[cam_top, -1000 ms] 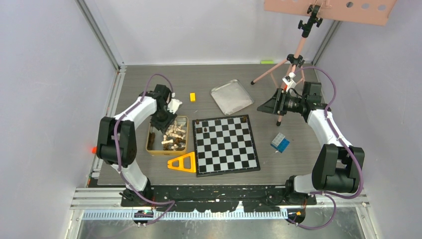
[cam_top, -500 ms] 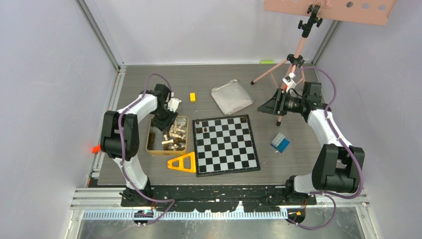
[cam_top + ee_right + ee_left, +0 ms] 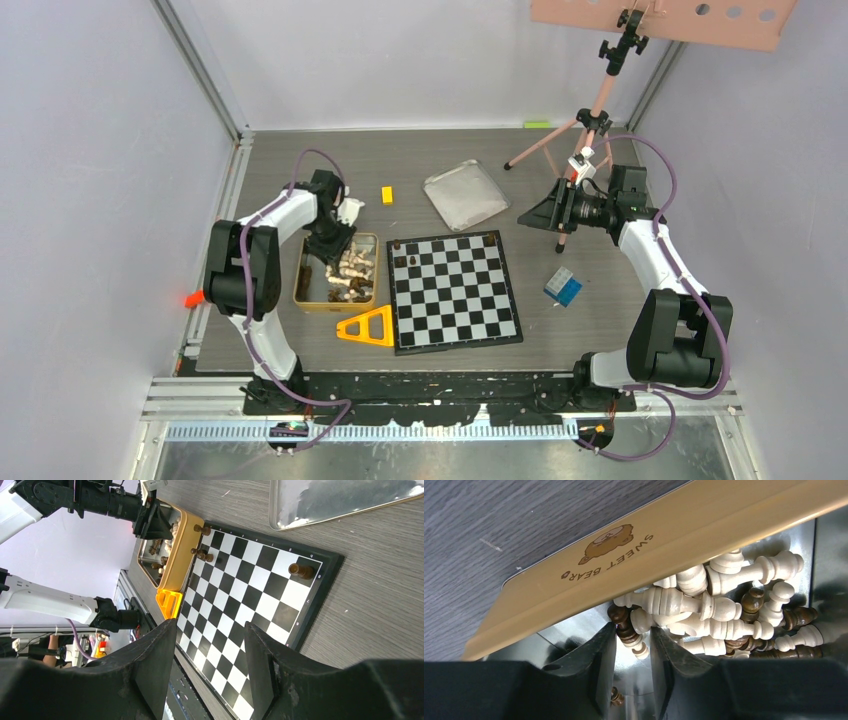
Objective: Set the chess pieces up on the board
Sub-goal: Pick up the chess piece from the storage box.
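The board (image 3: 455, 290) lies flat mid-table, with dark chess pieces at its far edge (image 3: 490, 238) and far left corner (image 3: 400, 255); the right wrist view shows them too (image 3: 301, 570). Many pale and dark chess pieces (image 3: 350, 270) are heaped in the gold tin (image 3: 303, 290). My left gripper (image 3: 330, 255) reaches down into that tin. Its jaws stand open a narrow way (image 3: 633, 630), with a dark piece (image 3: 624, 625) and a pale knob (image 3: 642, 621) lying between the tips. My right gripper (image 3: 535, 213) hangs open above the table right of the board, with nothing between its fingers (image 3: 210, 630).
A silver tin lid (image 3: 465, 195) and a yellow block (image 3: 387, 195) lie behind the board. An orange triangle (image 3: 368, 328) sits at the tin's near side. A blue cube (image 3: 563, 287) rests right of the board. A pink tripod (image 3: 590, 130) stands at the back right.
My left arm has shifted slightly and its gripper has dipped a little deeper into the tin, jaws narrowing a touch. The right arm has not moved.
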Controlling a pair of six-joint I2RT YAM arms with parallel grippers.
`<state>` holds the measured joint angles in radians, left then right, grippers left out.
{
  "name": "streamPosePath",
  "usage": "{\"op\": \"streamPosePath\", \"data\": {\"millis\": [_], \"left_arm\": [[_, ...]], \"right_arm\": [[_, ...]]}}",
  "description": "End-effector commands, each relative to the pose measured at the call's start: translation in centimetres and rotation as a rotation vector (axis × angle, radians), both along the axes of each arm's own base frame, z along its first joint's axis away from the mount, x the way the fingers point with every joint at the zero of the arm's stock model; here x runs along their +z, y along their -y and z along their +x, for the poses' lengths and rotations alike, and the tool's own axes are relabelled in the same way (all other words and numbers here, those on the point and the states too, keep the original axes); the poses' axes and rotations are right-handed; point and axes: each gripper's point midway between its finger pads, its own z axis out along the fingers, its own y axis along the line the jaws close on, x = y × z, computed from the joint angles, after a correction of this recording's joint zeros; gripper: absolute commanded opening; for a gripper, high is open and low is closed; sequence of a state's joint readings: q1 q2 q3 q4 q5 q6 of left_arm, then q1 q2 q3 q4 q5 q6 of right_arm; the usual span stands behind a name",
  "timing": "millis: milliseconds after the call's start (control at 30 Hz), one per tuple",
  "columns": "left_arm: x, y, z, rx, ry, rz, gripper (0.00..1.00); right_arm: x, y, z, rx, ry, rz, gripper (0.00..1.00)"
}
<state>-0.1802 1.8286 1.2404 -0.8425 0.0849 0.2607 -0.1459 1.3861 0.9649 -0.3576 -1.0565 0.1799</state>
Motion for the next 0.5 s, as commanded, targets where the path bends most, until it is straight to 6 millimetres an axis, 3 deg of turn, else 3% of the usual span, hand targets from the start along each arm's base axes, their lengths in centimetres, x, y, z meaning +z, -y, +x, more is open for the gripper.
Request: {"op": "streamPosePath", "data": {"millis": [0,300,467], "left_arm": [[0.2,-0.6,0.9,0.012,0.047,0.023,0.3],[0.0,-2.4,1.1,-0.012,0.089,0.113,0.19],[0.6,-2.4,1.1,-0.019,0.11,0.104,0.12]], "right_arm": [[0.4,0.2,0.2,0.006,0.036,-0.009,0.58],[0.4,0.2,0.2,0.007,0.031,-0.007,0.58],[0.5,0.2,0.1,0.007,0.032,-0.007,0.58]]}}
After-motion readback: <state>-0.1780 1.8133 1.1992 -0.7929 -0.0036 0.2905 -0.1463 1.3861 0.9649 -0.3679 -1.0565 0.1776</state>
